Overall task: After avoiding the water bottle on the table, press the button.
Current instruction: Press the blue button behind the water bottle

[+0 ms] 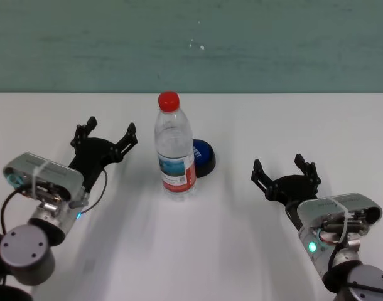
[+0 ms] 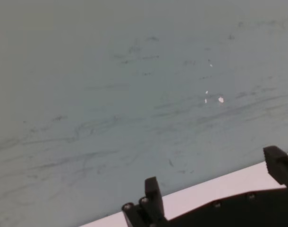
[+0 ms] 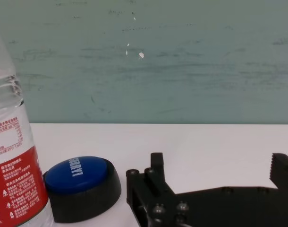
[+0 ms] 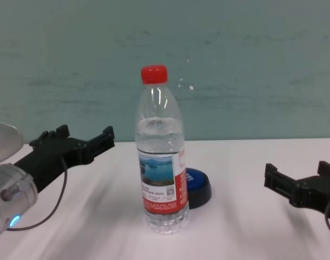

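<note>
Mid-surface point(image 1: 254, 251): water bottle point(image 1: 176, 150) upright, mostly full (top-heavy, light plastic, tips w/ slight knock). Button point(image 1: 203, 155) just behind it, toward robot's right, touching or nearly so; partly hidden from head view. Left claw point(image 1: 103, 135) released, fingers spread, hovering left of bottle. Right claw point(image 1: 284, 170) released too, low over surface, right of button w/ clear line. Button: stiff base, domed top; no grasp needed, press dome centre straight down. Approach from right side looks safest.
</note>
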Motion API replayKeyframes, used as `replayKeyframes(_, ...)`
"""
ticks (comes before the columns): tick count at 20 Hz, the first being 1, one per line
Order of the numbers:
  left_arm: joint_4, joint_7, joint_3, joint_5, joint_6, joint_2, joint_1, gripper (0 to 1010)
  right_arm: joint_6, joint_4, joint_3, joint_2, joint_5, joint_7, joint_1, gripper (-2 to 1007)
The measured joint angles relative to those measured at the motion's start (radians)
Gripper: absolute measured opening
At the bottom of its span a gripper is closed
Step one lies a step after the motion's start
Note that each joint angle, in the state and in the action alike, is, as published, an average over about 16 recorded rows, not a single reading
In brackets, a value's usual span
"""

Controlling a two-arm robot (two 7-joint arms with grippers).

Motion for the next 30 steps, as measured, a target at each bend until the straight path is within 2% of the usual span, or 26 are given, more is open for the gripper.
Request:
replayKeyframes(11, 0.061, -0.014, 0.017, 0.006, -0.027, -0.006, -0.057, 1010, 0.000, 0.000, 0.000, 0.000, 0.000, 0.000, 0.000, 1004)
replayKeyframes(30, 0.109, -0.004, 0.045, 0.023, -0.032, -0.025, -0.097, 1010, 0.000, 0.000, 0.000, 0.000, 0.000, 0.000, 0.000, 1004)
